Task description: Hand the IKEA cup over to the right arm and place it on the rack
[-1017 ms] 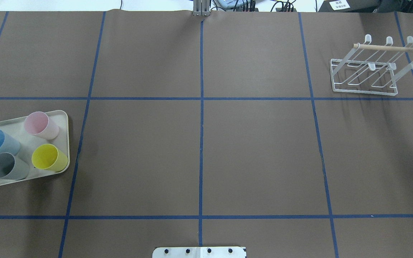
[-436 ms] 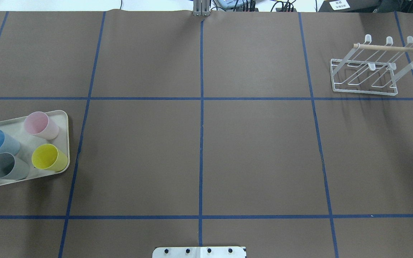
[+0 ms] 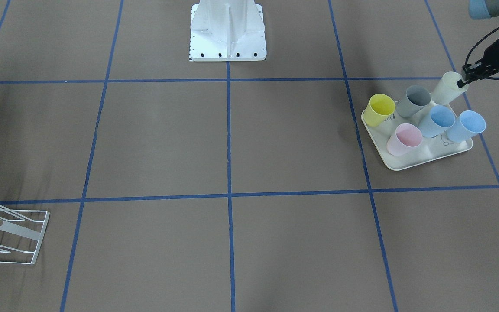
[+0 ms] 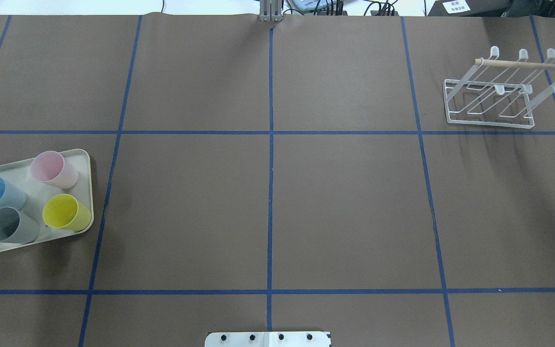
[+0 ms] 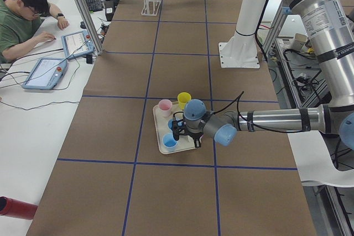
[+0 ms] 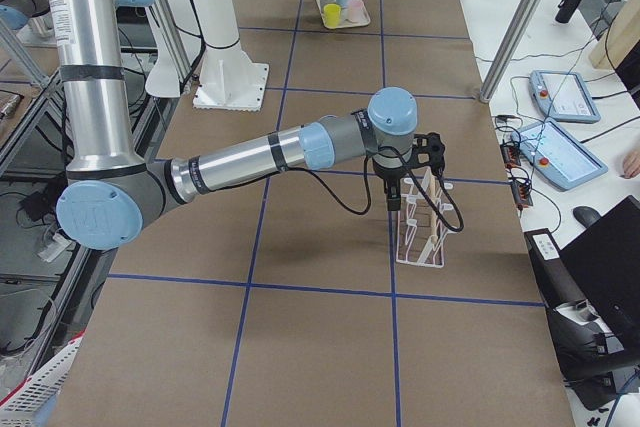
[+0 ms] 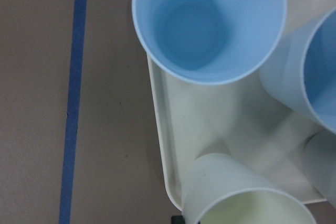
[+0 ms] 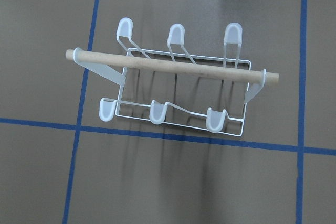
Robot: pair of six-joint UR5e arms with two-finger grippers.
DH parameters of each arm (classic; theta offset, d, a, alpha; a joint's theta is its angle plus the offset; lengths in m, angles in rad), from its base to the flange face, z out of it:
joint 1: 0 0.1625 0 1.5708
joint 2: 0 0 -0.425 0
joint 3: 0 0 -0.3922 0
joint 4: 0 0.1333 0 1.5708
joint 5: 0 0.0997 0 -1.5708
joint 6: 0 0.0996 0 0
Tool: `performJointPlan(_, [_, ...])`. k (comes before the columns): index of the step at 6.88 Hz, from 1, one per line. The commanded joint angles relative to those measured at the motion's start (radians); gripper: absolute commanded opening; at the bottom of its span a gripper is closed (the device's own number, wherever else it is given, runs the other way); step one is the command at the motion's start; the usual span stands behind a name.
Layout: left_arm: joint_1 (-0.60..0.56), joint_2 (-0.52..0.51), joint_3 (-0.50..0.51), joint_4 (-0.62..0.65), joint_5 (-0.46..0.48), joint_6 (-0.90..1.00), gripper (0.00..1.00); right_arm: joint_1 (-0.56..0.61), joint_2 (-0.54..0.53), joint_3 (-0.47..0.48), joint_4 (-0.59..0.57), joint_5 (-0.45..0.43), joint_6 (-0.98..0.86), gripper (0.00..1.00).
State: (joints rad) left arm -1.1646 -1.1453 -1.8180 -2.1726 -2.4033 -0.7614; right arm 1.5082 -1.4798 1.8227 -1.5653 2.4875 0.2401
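While at corner of cream rectangular tray, L gripper pinches rim of cream plastic cup. R gripper, well apart from tray: open.

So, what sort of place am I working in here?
Probably a robot lab, not a kitchen: the table is papered brown with a blue tape grid, two control tablets lie on the side bench where a person sits, and a white pedestal stands on the table.

No writing can be read anywhere; the one white label past the far edge of the surface is too small and blurred.
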Motion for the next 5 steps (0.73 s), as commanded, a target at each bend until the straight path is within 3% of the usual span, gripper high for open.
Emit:
performJointPlan(1, [-0.113,0.018,-0.050,0.107,-0.050,0.098,0.00,-0.047,0.039,0.007,0.001,-0.002,0.062,1.00])
performJointPlan(3, [-0.194,0.009,-0.287,0.530,-0.048,0.329,0.00,-0.086,0.084,0.003,0.001,-0.004,0.099,1.00])
performJointPlan(5, [-0.263,-0.110,-0.388,0.802,-0.046,0.405,0.00,-0.115,0.152,0.006,-0.001,-0.002,0.192,1.00])
